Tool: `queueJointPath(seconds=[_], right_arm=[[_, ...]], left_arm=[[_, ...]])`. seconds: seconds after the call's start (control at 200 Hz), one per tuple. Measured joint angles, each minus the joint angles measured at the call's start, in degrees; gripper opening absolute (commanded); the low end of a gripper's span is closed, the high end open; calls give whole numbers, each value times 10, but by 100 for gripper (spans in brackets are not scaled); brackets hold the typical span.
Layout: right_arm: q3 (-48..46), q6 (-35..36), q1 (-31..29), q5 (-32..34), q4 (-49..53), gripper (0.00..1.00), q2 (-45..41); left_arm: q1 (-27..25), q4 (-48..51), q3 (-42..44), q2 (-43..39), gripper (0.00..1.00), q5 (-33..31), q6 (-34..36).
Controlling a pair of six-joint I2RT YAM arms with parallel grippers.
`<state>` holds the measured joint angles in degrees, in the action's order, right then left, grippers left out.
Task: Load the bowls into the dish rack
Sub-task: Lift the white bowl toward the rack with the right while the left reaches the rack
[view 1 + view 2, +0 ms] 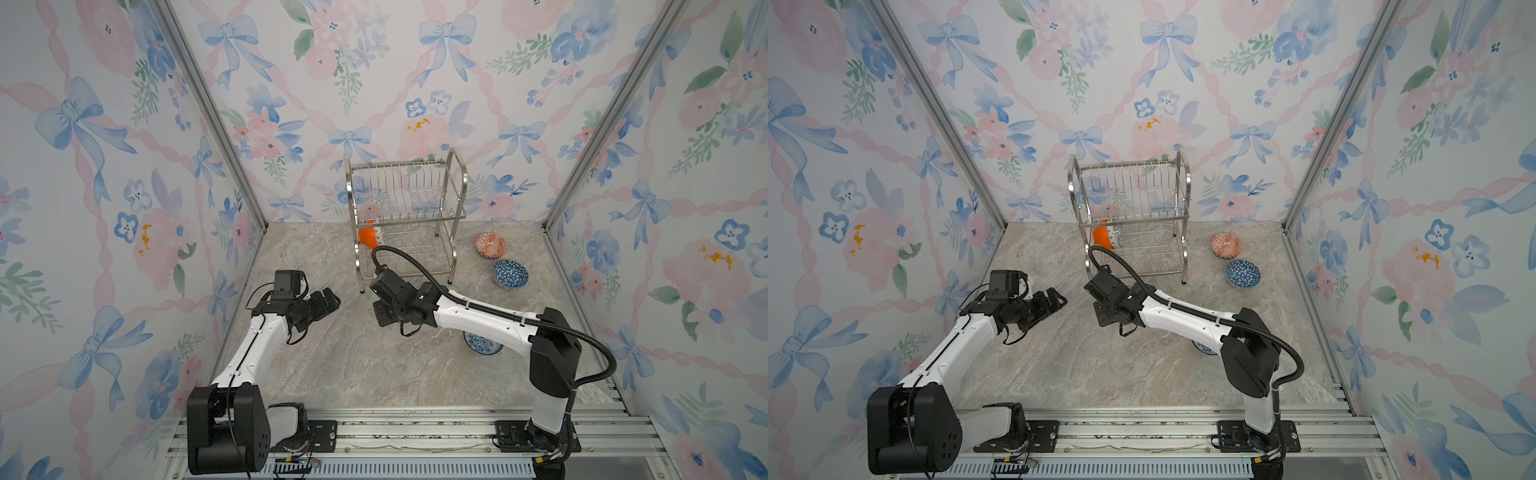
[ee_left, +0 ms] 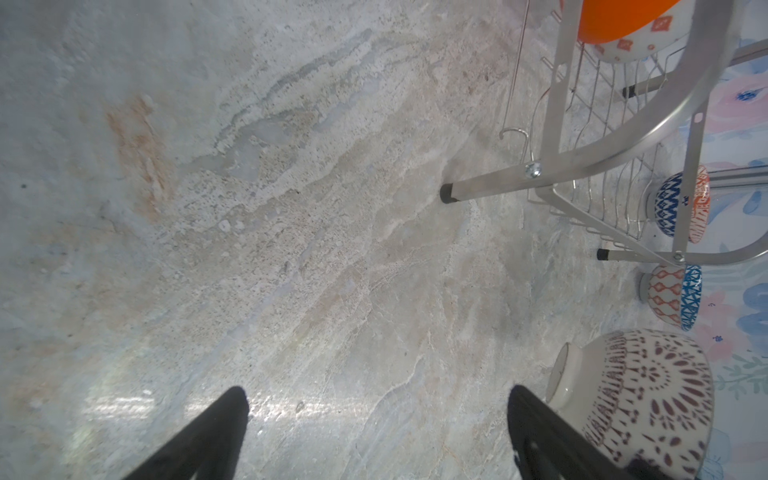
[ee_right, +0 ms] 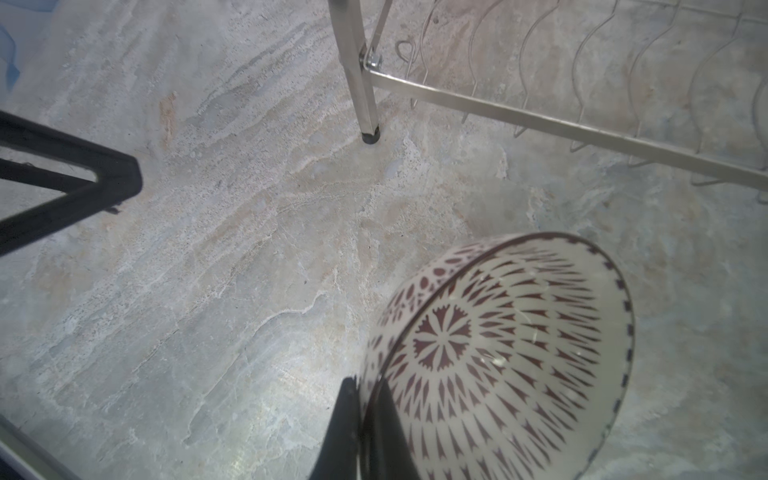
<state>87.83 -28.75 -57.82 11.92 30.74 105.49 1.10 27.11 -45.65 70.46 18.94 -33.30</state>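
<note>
My right gripper point(image 3: 365, 382) is shut on the rim of the white bowl with dark lattice point(image 3: 519, 353), held tilted above the table in front of the dish rack point(image 1: 407, 216). The wrist hides this bowl in both top views. The left wrist view shows the same bowl point(image 2: 648, 399) beside my left gripper point(image 2: 376, 392), which is open and empty left of the rack. An orange bowl point(image 1: 368, 237) stands on edge in the rack's lower tier at its left end. Its other side is white and patterned.
An orange-red-white bowl point(image 1: 491, 245) and a dark-blue triangle bowl point(image 1: 510, 273) sit on the table right of the rack. A blue-white floral bowl point(image 1: 482, 344) lies partly under my right arm. Patterned walls close in three sides.
</note>
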Motion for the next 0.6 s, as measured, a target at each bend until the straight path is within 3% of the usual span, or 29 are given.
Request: queueJointPath(seconds=[0.2,0.38,0.6], right_arm=[[-78,11,56,-72,-97,0,-83],[-78,20,149,-130,-146,0,-87],[-76,24,210,-196,-181,0,-87]], left_arm=[[-49,-14,-51,30,98,-7,-31],[-88,-26,-119,61,98,-19,-60],[-114,-34,-170,104,98,-30,-78]])
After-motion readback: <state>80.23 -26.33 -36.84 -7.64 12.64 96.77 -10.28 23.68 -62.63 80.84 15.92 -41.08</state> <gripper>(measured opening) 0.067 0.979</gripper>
